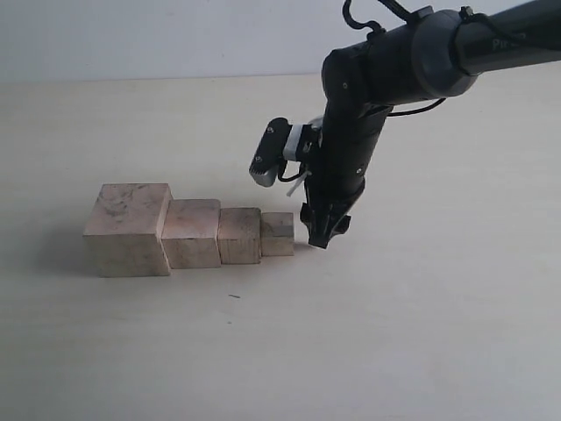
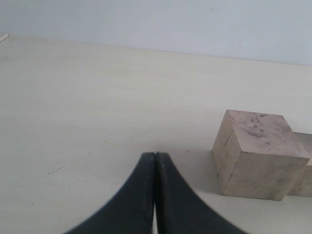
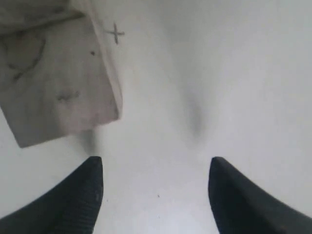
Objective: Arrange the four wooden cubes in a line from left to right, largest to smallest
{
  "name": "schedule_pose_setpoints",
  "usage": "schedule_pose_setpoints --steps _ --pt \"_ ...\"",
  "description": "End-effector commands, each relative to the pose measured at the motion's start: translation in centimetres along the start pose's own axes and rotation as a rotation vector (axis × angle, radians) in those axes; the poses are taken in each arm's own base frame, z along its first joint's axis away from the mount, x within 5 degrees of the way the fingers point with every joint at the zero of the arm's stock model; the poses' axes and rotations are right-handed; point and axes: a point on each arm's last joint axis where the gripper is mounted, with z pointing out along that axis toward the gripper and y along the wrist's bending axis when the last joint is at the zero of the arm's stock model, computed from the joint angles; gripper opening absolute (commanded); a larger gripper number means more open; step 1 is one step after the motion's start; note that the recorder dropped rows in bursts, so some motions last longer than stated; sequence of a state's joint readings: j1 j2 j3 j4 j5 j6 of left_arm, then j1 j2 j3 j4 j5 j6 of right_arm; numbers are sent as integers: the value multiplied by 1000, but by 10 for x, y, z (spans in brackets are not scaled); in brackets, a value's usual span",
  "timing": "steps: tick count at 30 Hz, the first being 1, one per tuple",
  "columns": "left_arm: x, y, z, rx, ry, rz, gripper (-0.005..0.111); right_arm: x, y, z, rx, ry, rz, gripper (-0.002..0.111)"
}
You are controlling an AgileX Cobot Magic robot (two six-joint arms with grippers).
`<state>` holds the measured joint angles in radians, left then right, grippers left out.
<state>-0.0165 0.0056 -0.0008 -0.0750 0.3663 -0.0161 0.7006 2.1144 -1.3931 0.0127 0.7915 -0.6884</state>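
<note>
Four pale wooden cubes stand touching in a row on the table: the largest cube (image 1: 128,229) at the left, then the second cube (image 1: 192,232), the third cube (image 1: 239,235) and the smallest cube (image 1: 278,233) at the right end. My right gripper (image 1: 321,235) hangs just right of the smallest cube, tips near the table. In the right wrist view it (image 3: 155,163) is open and empty, the smallest cube (image 3: 58,78) lying beside one fingertip (image 3: 90,170). My left gripper (image 2: 155,156) is shut on nothing, with the largest cube (image 2: 256,153) off to one side; it is out of the exterior view.
The pale tabletop (image 1: 394,333) stretches all round the row. A light wall (image 1: 158,35) runs behind the table's far edge. The right arm (image 1: 438,53) reaches in from the upper right, above the table.
</note>
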Motion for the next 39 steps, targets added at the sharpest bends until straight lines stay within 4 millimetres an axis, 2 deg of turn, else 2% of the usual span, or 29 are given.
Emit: schedule_pose_setpoints --steps 1,4,6,8,12,15,20,23,27,32,39 --pt "-1 0 0 5 -12 1 0 5 -5 -22 68 27 69 59" --pt "-1 0 0 5 -12 1 0 9 -4 -36 68 42 186 58" --pt "-1 0 0 5 -12 1 0 10 -2 -44 68 42 273 52" --pt "-1 0 0 5 -12 1 0 11 -1 -52 66 44 365 36" --pt "-1 0 0 5 -12 1 0 16 4 -63 38 73 413 -1" --pt "-1 0 0 5 -12 1 0 14 10 -74 -19 45 464 0" --pt "-1 0 0 5 -12 1 0 9 24 -118 -86 -165 560 0" --pt "-1 0 0 5 -12 1 0 20 32 -144 -26 -319 604 0" --pt "-1 0 0 5 -12 1 0 40 50 -179 -20 -501 778 0" --pt "-1 0 0 5 -12 1 0 54 60 -224 42 -661 763 0" --pt "-1 0 0 5 -12 1 0 67 70 -255 95 -774 715 0"
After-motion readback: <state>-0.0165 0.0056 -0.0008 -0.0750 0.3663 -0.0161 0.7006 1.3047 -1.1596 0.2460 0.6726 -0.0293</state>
